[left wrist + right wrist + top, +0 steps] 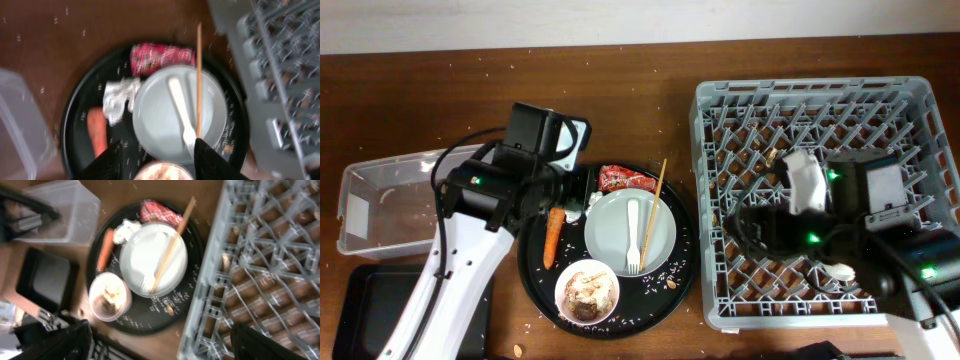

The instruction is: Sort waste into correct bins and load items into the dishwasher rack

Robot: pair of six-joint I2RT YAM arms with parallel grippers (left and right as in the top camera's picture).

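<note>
Tissue mostly under left arm overhead, carrot blurred

A: What've we got for bkgd?

B: Mostly the table. Dark red-brown wood, and it fills nearly the whole overhead view.

A: We also see a wall, a pale off-white strip along the top edge, right where the table's far side ends.

B: Light?

A: Soft & even, approx. from above. We get blurry shadows and a faint sheen on the wood, esp. toward the far side.

B: Wrist cams?

A: Same brown wood in both, blurred. On the left wrist it's upper left; on the right wrist it's the top & bottom edges.
</note>
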